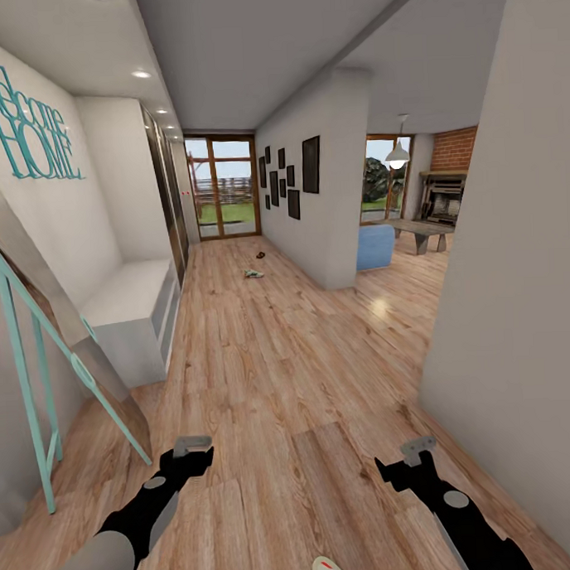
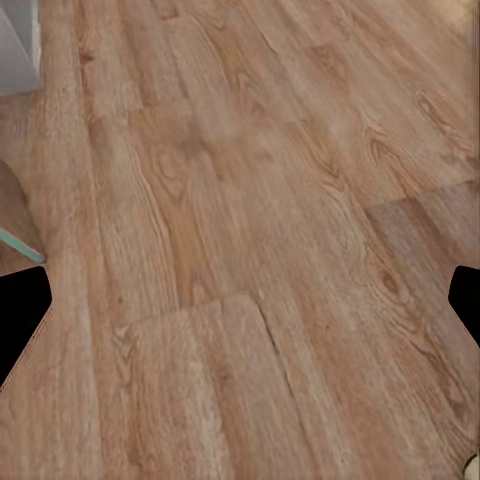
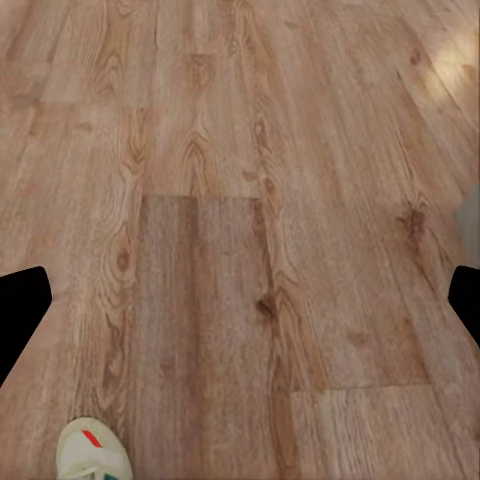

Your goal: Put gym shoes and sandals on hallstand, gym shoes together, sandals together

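Both end effectors, left and right, hang wide and empty over the light-brown wood-grain plank corridor floor, an off-white red-tabbed lace-up gym shoe lying between them, the pale-grey low hallstand against the left wall.

One legible text: teal cut-out lettering "Welcome HOME", mounted on the white wall ahead of the left gripper. No other readable markings.

An off-white gym shoe with a red tab lies on the wood-grain corridor floor.
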